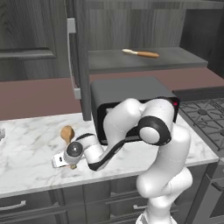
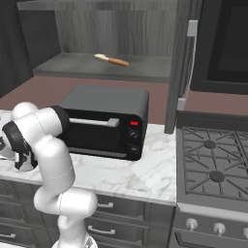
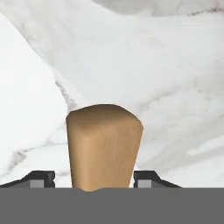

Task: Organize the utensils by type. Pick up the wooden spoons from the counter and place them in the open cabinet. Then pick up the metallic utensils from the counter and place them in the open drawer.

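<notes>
With the gripper [image 3: 94,180] fingers apart astride the brown wooden spoon's [image 1: 67,134] handle near the counter's [image 1: 30,153] front edge, close squarely before lifting.

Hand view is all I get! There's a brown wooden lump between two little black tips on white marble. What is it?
Observer: It looks like the handle of the brown wooden spoon. The left base view shows its broad bowl lying on the counter, just past the gripper.
Operator: Where's the other wooden spoon?
Observer: The pale-bowled spoon lies on the cabinet shelf, up above the counter.
Operator: Is anything big near my arm?
Observer: Yes, a black toaster oven stands on the counter right beside the arm.
</notes>
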